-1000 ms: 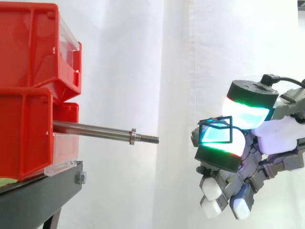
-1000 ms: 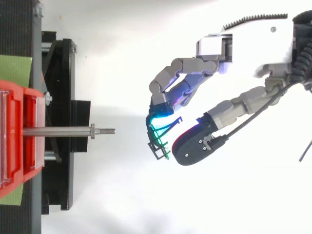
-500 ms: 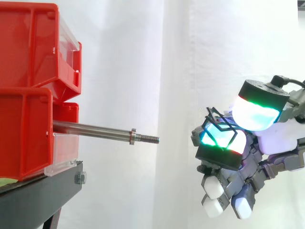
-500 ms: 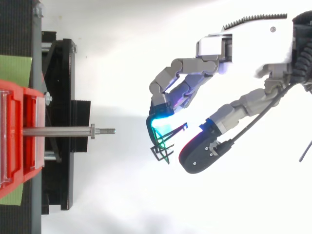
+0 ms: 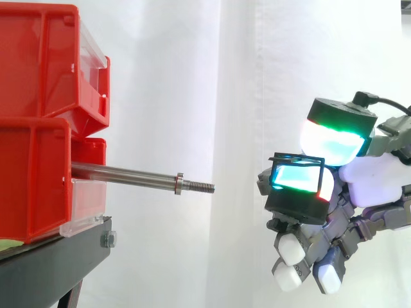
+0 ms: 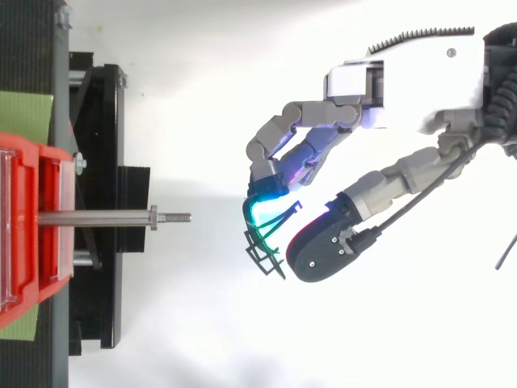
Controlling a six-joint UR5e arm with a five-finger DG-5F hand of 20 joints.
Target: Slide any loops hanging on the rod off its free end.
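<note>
Fingers (image 6: 268, 187) pinch a dark wire loop (image 6: 262, 255) — well clear of the rod (image 5: 128, 174).

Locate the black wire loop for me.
In the side view the loop is clear of the rod. It sits to the right of the rod's threaded free end, across an open gap, pinched in the hand.

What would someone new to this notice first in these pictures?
The hand at the right, its pads glowing cyan and green, pinching a thin dark wire loop. Next, the bare steel rod jutting from the stacked red bins at the left, its threaded free end pointing toward the hand.
</note>
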